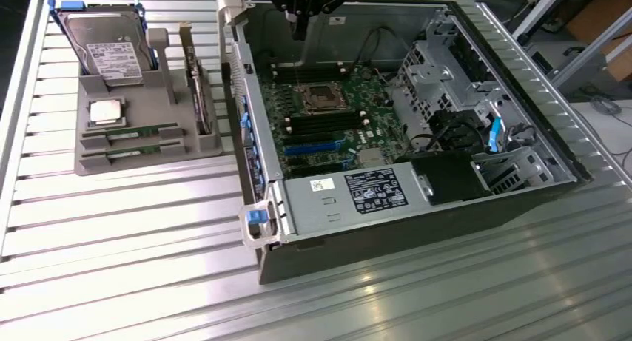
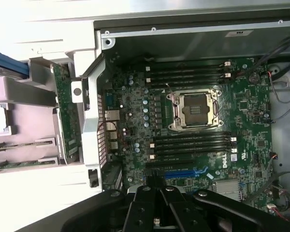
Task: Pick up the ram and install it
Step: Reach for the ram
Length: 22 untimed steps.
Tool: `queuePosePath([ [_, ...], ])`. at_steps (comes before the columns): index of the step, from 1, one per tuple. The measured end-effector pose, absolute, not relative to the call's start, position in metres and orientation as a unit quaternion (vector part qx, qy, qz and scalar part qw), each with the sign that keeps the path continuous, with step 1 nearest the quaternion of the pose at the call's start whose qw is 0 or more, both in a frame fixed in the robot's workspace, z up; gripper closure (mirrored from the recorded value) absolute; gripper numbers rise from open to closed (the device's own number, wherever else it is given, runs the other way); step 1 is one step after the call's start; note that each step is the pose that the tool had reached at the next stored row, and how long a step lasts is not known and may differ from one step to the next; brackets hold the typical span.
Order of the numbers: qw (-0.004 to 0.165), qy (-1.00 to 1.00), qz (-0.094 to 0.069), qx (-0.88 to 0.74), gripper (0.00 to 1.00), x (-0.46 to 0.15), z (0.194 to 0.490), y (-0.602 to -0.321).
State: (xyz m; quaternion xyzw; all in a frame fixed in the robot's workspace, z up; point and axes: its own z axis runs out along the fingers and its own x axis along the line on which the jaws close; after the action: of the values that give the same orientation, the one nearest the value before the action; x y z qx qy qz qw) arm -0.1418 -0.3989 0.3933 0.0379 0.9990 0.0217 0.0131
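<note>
Ribbed metal table [image 1: 118, 230] runs under everything you see. A grey holder [image 1: 99, 167] sits near its edge on the exterior view's left. An open computer case [image 1: 326, 245] lies beside the holder, taking the table's middle and the exterior view's right.

Your gripper [image 1: 296, 29] hangs over the far edge of the case, above the motherboard [image 1: 341, 137] and well apart from the holder. From the wrist you look past the gripper [image 2: 157, 210] straight down onto the board. Its fingers are drawn together, and you can see nothing held between them. Below them lie the open processor socket [image 2: 195, 110] and rows of black memory slots [image 2: 193, 144] on either side of it.

The ram you want is in the holder. One ram stick [image 1: 133, 134] rests in a groove along the holder's edge nearest the exterior camera. The second ram stick [image 1: 133, 154] lies parallel, just beside it and closer to that edge. The wrist view catches the ends of both, the ram stick [image 2: 24, 144] and the second ram stick [image 2: 19, 164].

Just behind them in the holder sits a square silver processor chip [image 1: 106, 112]. A hard drive [image 1: 109, 52] stands propped at the holder's far edge. A green card [image 1: 203, 97] stands on edge along the side of the holder that faces the case.
</note>
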Motion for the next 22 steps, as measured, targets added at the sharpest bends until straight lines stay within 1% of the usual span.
queuePosePath([
  [22, 0.013, 0.999, 0.022, 0.038, 0.89, -0.1522, 0.3933, -0.3989],
])
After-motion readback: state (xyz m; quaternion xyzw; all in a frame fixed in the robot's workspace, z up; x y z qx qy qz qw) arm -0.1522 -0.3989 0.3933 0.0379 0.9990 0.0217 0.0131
